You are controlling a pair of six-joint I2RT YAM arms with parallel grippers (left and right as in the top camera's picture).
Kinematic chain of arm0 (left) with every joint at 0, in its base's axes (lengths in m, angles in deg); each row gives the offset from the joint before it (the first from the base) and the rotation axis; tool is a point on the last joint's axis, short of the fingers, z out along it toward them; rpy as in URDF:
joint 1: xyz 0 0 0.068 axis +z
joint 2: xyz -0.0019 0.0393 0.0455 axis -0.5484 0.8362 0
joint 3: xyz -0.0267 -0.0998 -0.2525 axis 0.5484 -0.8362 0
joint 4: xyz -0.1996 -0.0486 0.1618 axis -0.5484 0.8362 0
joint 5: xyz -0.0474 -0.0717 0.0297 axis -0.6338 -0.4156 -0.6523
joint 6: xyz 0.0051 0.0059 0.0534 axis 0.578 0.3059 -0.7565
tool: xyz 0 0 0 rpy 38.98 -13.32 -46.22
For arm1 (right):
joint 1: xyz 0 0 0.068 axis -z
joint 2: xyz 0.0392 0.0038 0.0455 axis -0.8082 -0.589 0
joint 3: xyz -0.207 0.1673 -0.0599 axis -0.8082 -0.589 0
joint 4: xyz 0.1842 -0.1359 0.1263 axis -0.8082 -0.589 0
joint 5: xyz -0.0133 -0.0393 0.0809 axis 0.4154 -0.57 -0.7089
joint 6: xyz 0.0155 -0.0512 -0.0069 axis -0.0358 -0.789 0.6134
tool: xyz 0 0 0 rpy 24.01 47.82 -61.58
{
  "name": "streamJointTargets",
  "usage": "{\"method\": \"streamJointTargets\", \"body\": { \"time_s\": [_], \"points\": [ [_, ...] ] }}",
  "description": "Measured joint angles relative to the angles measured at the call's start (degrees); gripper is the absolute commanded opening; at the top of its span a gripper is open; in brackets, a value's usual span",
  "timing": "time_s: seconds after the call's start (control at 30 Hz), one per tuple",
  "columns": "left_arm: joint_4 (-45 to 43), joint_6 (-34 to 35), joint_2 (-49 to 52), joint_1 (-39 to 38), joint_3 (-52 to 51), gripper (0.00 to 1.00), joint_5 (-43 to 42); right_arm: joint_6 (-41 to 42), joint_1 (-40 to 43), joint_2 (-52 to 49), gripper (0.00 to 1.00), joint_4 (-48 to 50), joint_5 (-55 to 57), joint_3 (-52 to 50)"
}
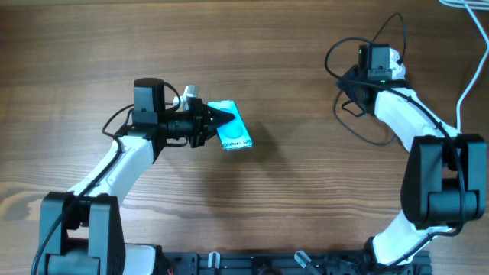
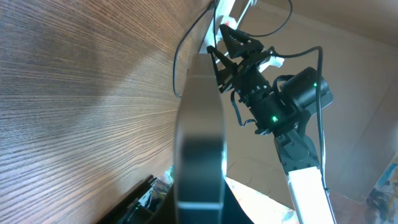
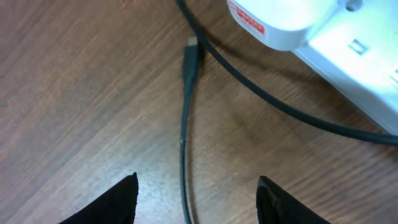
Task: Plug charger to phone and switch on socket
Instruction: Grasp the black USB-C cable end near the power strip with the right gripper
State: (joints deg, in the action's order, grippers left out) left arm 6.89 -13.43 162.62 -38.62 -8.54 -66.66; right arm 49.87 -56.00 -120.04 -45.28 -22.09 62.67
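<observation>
Left claw (image 1: 227,118): closed on one long side of the phone (image 1: 238,134), turquoise screen facing up in the overhead view. The phone is just left of the centre of the table (image 1: 275,46). In the left wrist view it shows edge-on and blurred. It is held clear of the table.

Right claw (image 3: 198,180): fingers part-spread, nothing held, hovering above the table at 2 o'clock. The charger (image 3: 184,127) runs up between its fingers, and its plug (image 3: 191,53) lies loose on the wood at 12 o'clock from the claw. The socket (image 3: 348,43) is at 1 o'clock, just beside the plug, not touching it.
</observation>
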Motion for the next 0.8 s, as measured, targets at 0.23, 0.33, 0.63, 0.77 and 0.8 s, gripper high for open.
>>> {"method": "streamJointTargets", "body": {
  "time_s": [0.23, 0.33, 0.63, 0.77, 0.8],
  "points": [
    [0.0, 0.02, 0.0, 0.0, 0.0, 0.04, 0.2, 0.35, 0.0, -4.66, 0.62, 5.11, 0.07, 0.28],
    [0.0, 0.02, 0.0, 0.0, 0.0, 0.04, 0.35, 0.33, 0.0, -6.69, 0.61, 5.68, 0.44, 0.7],
    [0.0, 0.02, 0.0, 0.0, 0.0, 0.04, 0.61, -1.88, 0.0, -8.63, 0.54, 5.27, 3.48, 4.44],
    [0.0, 0.02, 0.0, 0.0, 0.0, 0.04, 0.92, -2.29, 0.0, -8.79, 0.54, 3.45, 6.32, 4.46],
    [0.0, 0.0, 0.0, 0.0, 0.0, 0.04, 0.94, -2.29, 0.0, -8.92, 0.53, 3.61, 6.8, 4.46]
  ]
}}
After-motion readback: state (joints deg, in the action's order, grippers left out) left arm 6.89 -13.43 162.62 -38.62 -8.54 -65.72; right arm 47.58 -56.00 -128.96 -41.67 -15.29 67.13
